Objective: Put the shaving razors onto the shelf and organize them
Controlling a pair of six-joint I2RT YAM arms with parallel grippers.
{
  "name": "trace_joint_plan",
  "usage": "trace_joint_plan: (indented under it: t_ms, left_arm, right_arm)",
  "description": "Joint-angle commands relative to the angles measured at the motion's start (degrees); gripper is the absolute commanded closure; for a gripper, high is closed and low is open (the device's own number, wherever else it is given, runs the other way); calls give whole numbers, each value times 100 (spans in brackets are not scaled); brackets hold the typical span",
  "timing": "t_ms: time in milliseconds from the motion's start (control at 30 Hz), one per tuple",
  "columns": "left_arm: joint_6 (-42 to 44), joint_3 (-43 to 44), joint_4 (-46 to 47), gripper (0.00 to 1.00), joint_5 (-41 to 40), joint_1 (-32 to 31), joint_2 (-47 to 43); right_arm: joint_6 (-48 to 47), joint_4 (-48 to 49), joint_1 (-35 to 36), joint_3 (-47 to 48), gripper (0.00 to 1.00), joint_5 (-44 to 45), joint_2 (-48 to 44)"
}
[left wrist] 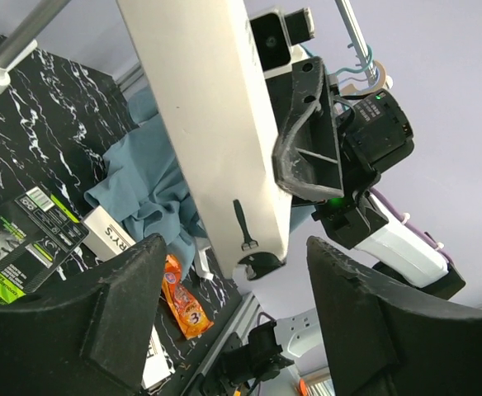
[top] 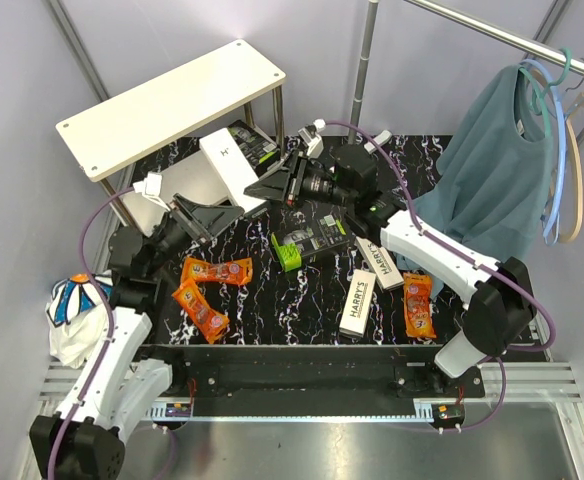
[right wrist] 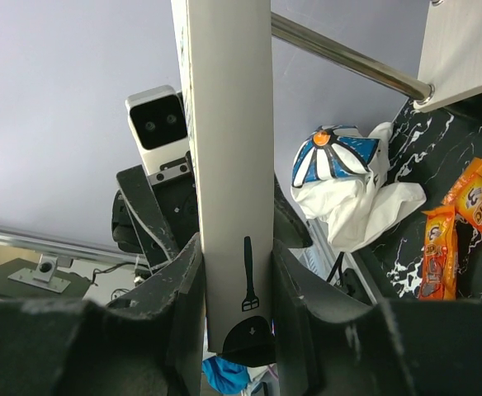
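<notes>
Running off-frame upward, white box [right wrist: 229,165] clamped in right tool [right wrist: 234,285].

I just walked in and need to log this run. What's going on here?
The right gripper is clamped on a white HARRY'S box, holding it in the air beside the shelf. The left gripper is open, with its fingers either side of the same box and not gripping it. The other packs lie on the table: a black-and-lime pack, two white boxes and three orange packets.
</notes>
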Motion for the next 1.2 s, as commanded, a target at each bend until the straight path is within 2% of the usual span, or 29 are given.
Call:
trace_joint_plan:
  t_ms: [0,333,467,567,667,767,800,933,1000,1167]
  left_arm:
    - [131,296,424,31,-95,-179,167]
    - [404,376,266,43,-385,-495,281]
    - [413,428,239,56,-473,-495,325]
    - [448,542,222,60,-446,-495,413]
    - [465,604,205,68,-376,-495,492]
    - [536,648,73,78,-420,-495,457]
    - [545,648,55,81,-429,-495,431]
    - [641,709,-147,85,-464,-495,378]
    - [659,753,-200,86,-490,-495,378]
    - [747,1008,-375,90,-429,-478,431]
  right_arm:
    - [24,437,104,23,69,29,-276]
    - [41,472,130,-118,68,29,-276]
    - [76,516,139,-197,66,21,-302]
    - [94,560,139,-250,64,-6,-311]
    - [59,508,139,-285,57,29,-355]
    - [-11,429,139,-285,37,91,-399]
    - [-29,411,130,-285,27,117,-434]
    - [-205,218,130,-294,6,397,-583]
    - [-363,25,139,-311,0,521,-723]
    - [-696,-440,139,-347,0,978,-1031]
